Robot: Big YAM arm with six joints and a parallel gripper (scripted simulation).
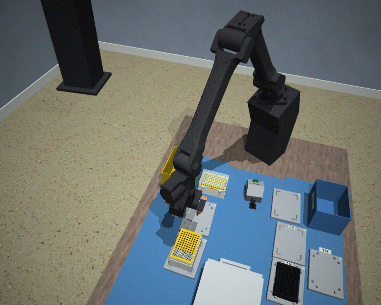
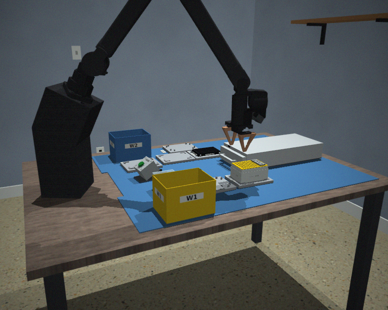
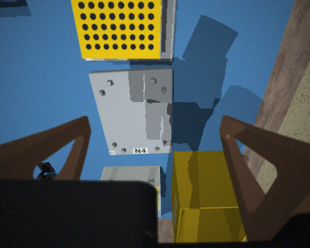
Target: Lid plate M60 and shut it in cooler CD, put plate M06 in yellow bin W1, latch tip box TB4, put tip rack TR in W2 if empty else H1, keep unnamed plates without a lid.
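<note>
N4 nest (image 3: 131, 110) bare under claw (image 3: 154, 131), wide open, holding nothing; W1 bin (image 3: 202, 191) rim adj.

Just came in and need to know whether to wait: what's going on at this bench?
The arm's end effector hangs open and holds nothing, above the bare N4 nest, next to the yellow bin. The tip rack with its few tips is not yet at H1. The tip box, the cooler and a black plate sit untouched.
</note>
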